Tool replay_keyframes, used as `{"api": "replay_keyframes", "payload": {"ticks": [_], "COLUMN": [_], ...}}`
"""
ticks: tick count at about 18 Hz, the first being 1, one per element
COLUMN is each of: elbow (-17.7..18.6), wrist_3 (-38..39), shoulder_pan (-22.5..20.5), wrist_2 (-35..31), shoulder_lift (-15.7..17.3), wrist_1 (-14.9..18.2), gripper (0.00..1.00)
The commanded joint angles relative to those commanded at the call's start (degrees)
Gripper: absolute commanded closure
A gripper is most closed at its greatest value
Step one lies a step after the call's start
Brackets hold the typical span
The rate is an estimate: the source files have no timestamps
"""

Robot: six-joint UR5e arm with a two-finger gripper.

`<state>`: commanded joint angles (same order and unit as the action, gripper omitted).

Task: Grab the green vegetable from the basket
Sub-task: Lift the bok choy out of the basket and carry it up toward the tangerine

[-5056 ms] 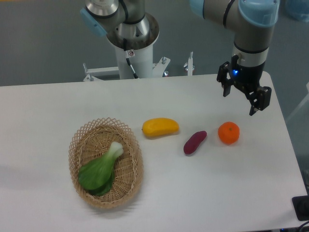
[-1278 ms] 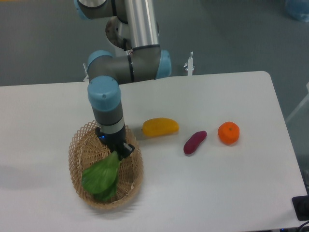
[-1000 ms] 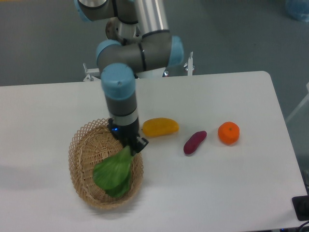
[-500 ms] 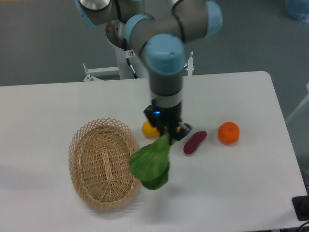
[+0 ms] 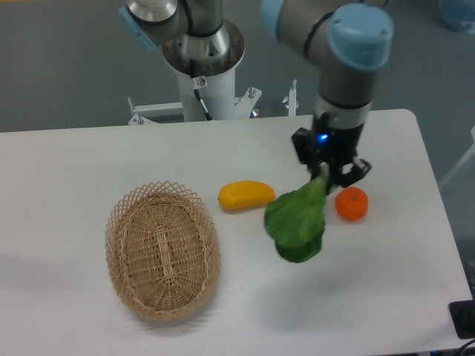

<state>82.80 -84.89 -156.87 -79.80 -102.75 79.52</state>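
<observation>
One thin stem is all the fingers (image 5: 326,172) pinch; the dangling green vegetable (image 5: 297,224) could slip free.

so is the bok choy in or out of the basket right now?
Out. The bok choy hangs by its stem from the gripper, leaves down, over the table near the orange. The basket has nothing in it.

You look down from a single fixed camera, set high at the front edge of the white worktop (image 5: 111,156) and facing the arm's base pedestal (image 5: 202,81) at the far side, close enough that the worktop fills most of the frame, the grey floor (image 5: 59,67) showing beyond.
</observation>
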Motion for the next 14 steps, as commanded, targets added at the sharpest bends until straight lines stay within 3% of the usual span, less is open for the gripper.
{"api": "replay_keyframes", "payload": {"ticks": [2,14], "elbow": [1.05,-0.36], "wrist_3": [-2.29,-2.30], "shoulder_pan": [-0.89,-0.80], "wrist_2": [-0.17,-0.44], "shoulder_lift": [0.71,0.71], "wrist_1": [0.37,0.28], "gripper": [0.80,0.80]}}
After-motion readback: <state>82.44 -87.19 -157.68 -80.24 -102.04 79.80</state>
